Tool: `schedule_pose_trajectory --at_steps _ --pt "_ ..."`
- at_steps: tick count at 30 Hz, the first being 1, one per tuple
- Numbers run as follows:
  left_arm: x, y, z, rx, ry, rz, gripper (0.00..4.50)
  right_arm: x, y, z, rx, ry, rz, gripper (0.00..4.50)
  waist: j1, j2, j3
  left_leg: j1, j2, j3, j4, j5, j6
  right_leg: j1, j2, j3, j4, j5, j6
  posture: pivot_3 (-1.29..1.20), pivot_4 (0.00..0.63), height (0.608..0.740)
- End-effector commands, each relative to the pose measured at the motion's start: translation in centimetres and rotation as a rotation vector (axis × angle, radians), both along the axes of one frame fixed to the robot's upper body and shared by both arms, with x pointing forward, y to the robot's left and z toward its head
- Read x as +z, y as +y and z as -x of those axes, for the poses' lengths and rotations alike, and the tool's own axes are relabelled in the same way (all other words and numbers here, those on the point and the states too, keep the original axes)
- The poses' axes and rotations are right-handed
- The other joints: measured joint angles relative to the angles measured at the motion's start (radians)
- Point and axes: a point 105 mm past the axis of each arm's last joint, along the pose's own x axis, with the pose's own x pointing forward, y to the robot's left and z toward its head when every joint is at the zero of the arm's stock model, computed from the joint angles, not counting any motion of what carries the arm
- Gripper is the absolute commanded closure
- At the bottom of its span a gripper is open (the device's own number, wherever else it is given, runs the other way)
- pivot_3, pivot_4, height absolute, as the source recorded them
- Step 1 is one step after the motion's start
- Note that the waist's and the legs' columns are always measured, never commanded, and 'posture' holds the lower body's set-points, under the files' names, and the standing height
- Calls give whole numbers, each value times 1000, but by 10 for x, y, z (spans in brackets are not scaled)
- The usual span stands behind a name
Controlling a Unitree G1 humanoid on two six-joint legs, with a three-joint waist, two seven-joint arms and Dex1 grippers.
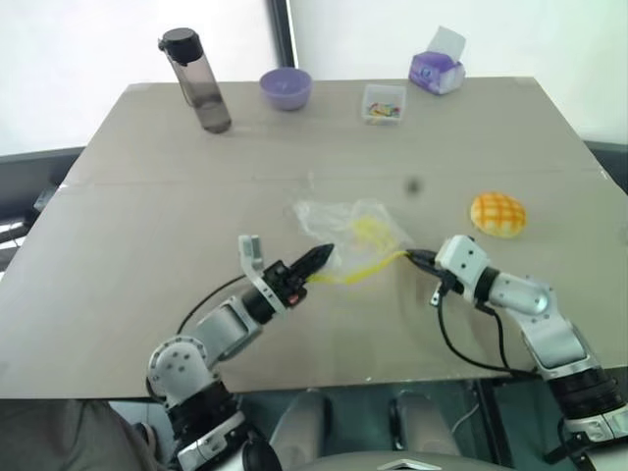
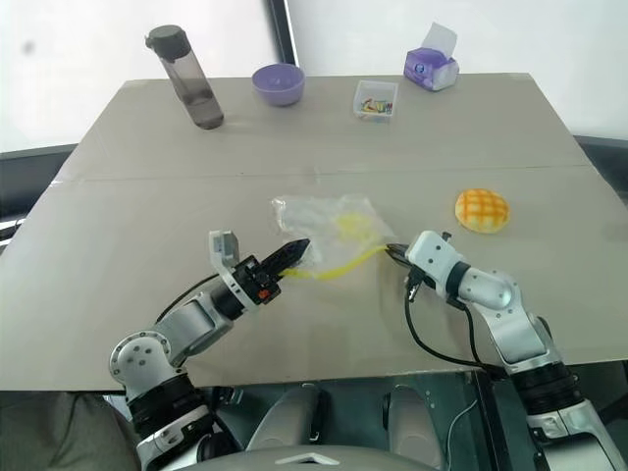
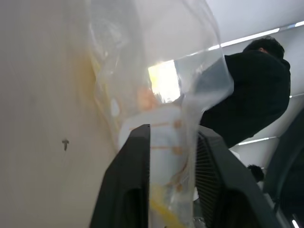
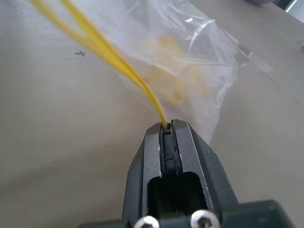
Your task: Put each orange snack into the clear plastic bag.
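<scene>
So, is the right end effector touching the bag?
Touching. The right wrist view shows the right end effector shut on the bag's yellow seal strip.

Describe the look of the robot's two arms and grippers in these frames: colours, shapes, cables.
Both arms are built of silver-grey and white rounded segments with black joints. The left gripper and right gripper each end in two black tapered jaws, ribbed on their inner faces in the left wrist view. A loose black cable loops beside the right forearm; another runs along the left arm.

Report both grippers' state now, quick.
Left gripper: jaws apart, with the clear plastic bag between them.
Right gripper: jaws shut on the bag's yellow seal strip.
</scene>
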Motion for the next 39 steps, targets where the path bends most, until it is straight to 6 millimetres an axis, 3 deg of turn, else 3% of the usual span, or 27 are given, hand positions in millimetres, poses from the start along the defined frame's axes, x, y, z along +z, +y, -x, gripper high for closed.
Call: schedule_pose_trajectory --at_steps 1,4,6,9,12,13,15,17,20,25,27,31,34,39 --pt "44 12 34 -144 -248 -52 2896 23 -7 -8 -30 -81 -18 4500 -6 0 0 1 0 1 -1 0 0 0 0 1 0 0 0 0 150 740" --pt "61 19 60 -261 -353 -169 2896 28 -9 -10 -35 -92 -14 4500 -7 0 1 1 3 2 -2 0 0 -1 0 2 0 0 0 0 150 740" --pt "61 19 68 -305 -386 -313 2896 31 -8 -12 -36 -97 -14 4500 -1 0 1 3 3 3 -2 0 0 1 0 3 -1 0 0 0 150 740" --pt "53 11 93 -504 -450 -559 2896 35 -4 -17 -33 -104 -19 4500 -1 0 1 4 3 4 -3 0 0 1 0 3 -1 0 -1 0 150 740" --pt "27 23 80 -534 -518 -965 2896 39 5 -25 -27 -110 -20 4500 -3 2 1 5 3 6 -6 0 0 1 0 5 -1 0 -1 0 150 740" --pt "25 26 73 -509 -555 -1027 2896 40 7 -27 -26 -107 -22 4500 -2 4 1 7 1 8 -10 0 0 1 1 6 -3 0 -3 0 150 740" --pt "36 24 38 -325 -744 -1164 2896 43 12 -32 -35 -107 -30 4500 2 4 1 9 0 8 -14 0 0 1 0 8 -4 1 -3 0 150 740" --pt "46 18 20 -210 -875 -1223 2896 45 16 -36 -43 -111 -35 4500 6 4 2 7 1 5 -15 0 0 0 1 4 -6 1 -3 0 150 740" --pt "55 -4 7 -54 -931 -1117 2896 48 21 -39 -53 -114 -48 4500 4 3 1 5 2 4 -16 2 -2 0 0 3 -10 1 -3 0 150 740" --pt "59 -30 6 48 -1046 -1118 2896 48 24 -38 -47 -111 -49 4500 -3 2 1 -13 1 7 -16 1 0 -17 0 5 -13 2 -2 0 150 740" --pt "48 -21 0 67 -1079 -1299 2896 47 23 -37 -47 -107 -49 4500 -6 2 1 -15 1 7 -16 1 -1 -20 0 5 -12 2 -2 0 150 740" --pt "48 -9 0 164 -1089 -1394 2896 45 23 -37 -44 -99 -46 4500 -13 2 1 -12 2 8 -16 1 0 -19 1 6 -9 2 -2 0 150 740" --pt "46 3 -1 220 -1162 -1590 2896 46 23 -38 -43 -100 -47 4500 -14 2 1 -11 1 8 -15 1 0 -19 1 6 -7 2 -2 0 150 740" --pt "31 7 -2 199 -1142 -1635 2896 47 25 -38 -39 -104 -50 4500 -14 2 1 -10 1 8 -15 1 0 -18 1 6 -5 2 -2 0 150 740"
